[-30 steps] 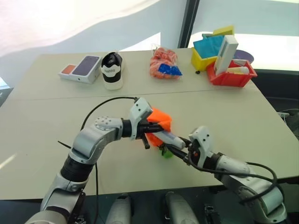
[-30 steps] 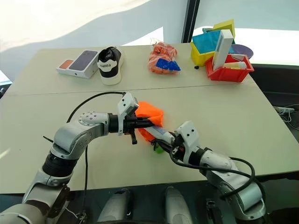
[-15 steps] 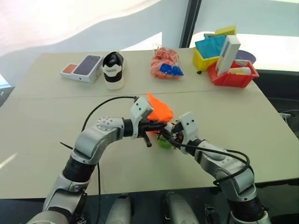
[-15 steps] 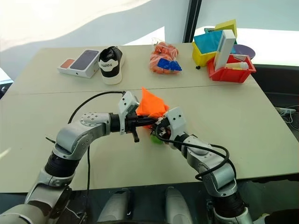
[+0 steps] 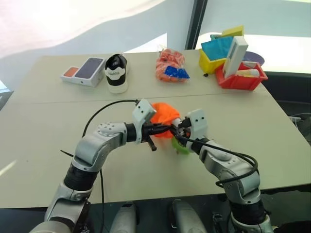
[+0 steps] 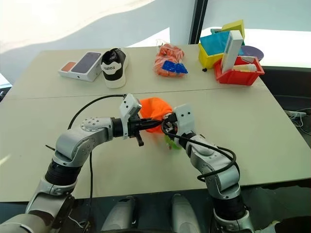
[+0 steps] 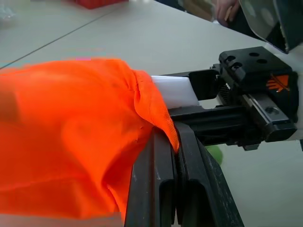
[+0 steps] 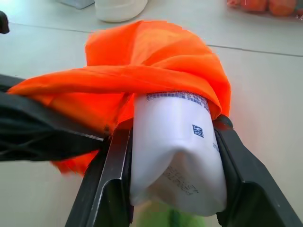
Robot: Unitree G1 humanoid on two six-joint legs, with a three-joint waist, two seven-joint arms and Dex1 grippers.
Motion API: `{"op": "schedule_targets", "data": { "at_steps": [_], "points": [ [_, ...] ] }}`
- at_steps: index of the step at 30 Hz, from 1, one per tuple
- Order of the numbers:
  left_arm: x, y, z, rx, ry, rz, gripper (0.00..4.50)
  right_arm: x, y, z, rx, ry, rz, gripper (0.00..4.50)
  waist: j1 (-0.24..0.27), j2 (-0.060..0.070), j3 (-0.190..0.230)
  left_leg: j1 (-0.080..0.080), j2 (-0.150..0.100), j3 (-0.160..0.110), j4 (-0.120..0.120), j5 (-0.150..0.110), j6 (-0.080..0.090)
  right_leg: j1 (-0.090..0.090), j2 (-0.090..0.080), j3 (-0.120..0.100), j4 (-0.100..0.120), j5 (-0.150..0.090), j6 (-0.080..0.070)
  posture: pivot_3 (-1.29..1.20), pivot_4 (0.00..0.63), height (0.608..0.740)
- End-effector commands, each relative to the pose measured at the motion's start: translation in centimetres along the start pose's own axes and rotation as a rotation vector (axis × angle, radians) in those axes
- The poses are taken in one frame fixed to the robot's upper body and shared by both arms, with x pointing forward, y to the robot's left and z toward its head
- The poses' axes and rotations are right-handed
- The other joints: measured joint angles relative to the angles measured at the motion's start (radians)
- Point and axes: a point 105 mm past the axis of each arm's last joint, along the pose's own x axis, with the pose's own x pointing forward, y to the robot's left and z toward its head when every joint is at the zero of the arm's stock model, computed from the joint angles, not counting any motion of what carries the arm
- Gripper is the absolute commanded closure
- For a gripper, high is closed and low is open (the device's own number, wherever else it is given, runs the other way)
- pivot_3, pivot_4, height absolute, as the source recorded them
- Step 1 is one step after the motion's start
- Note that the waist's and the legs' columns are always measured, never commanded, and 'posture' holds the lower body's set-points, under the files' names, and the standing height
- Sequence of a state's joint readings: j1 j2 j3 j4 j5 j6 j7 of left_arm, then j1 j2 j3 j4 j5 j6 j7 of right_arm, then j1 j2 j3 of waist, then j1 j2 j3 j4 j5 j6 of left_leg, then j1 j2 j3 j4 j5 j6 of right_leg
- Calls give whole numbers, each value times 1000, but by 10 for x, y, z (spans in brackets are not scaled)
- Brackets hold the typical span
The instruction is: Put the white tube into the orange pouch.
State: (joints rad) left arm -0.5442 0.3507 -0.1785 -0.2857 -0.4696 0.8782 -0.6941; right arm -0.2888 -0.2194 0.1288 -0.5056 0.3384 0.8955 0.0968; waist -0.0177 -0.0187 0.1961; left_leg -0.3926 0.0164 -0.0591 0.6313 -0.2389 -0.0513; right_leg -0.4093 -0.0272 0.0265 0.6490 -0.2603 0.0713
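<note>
Above the middle of the table (image 5: 43,141), the left gripper (image 5: 163,130) has its fingers pinched tight on the hem of the orange pouch (image 5: 164,113), holding the fabric clear of the tabletop. From about 3 o'clock of it the right gripper (image 5: 179,130) meets the pouch mouth, its jaws at a narrow spread, clamped on the white tube (image 8: 175,151). The tube's leading end is already tucked under the orange rim while its crimped tail sits between the black fingers (image 8: 111,179). A rounded green thing (image 5: 182,147) dangles just below the two grippers. Bare tabletop lies all round toward the near and side edges. The far edge is busier: a phone box (image 5: 85,71) at 10 o'clock, a shoe (image 5: 116,73) at 11, an orange mesh bag (image 5: 171,65) at 12, a red bin (image 5: 240,77) at 2
</note>
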Motion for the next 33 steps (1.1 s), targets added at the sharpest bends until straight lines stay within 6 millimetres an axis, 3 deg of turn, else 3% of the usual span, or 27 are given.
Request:
{"op": "schedule_targets", "data": {
  "at_steps": [1, 10, 14, 17, 20, 25, 30, 33],
  "points": [
    [3, -9, 2, 0, -17, -33, 4500, 7, 7, 13, -66, -40, 21, 2981, 0, 0, 0, 0, 0, 0, 0, 0, 0, 0, 0, 0, 0, 0, 0, 0, 150, 740],
    [-2, -6, -3, -6, -18, -19, 4500, 16, 22, 3, -303, 5, 134, 2981, -1, 0, 0, 0, 0, 0, 0, 0, 0, 0, 0, 0, 0, 0, 0, 0, 150, 740],
    [-5, -5, -6, -21, -21, -14, 4500, 15, 24, 1, -330, 5, 167, 2981, -1, 0, 0, 0, 0, 0, 0, 0, 0, 0, 0, 0, 0, 0, 0, 0, 150, 740],
    [-11, -1, -13, -54, -19, 14, 4500, 14, 27, 3, -350, -10, 200, 1683, -1, 0, 0, 0, 0, 0, 0, 0, 0, 0, 0, 0, 0, 0, 0, 0, 150, 740],
    [-15, 5, -17, -92, -25, 49, 4500, 9, 31, 5, -350, -28, 232, 110, 0, 0, 0, 0, 0, 0, 0, 0, 0, 0, 0, 0, 0, 0, 0, 0, 150, 740],
    [-20, 14, -18, -163, -65, 100, 4500, -18, 43, 16, -257, -95, 401, 110, 0, 0, 0, 0, 0, -1, 0, 0, 0, 0, 0, 0, 0, 0, 1, 0, 150, 740],
    [-22, 19, -12, -200, -104, 113, 4500, -37, 34, 15, -225, -89, 455, 110, 2, 0, 0, 0, 0, -1, 0, 0, 0, 1, 0, -1, 0, 0, 1, 0, 150, 740],
    [-23, 19, -12, -206, -105, 115, 4500, -41, 23, 4, -201, -30, 436, 984, 2, 0, 0, 1, 0, 0, 0, 0, 0, 1, 0, -1, 0, 0, 0, 0, 150, 740]
  ]
}}
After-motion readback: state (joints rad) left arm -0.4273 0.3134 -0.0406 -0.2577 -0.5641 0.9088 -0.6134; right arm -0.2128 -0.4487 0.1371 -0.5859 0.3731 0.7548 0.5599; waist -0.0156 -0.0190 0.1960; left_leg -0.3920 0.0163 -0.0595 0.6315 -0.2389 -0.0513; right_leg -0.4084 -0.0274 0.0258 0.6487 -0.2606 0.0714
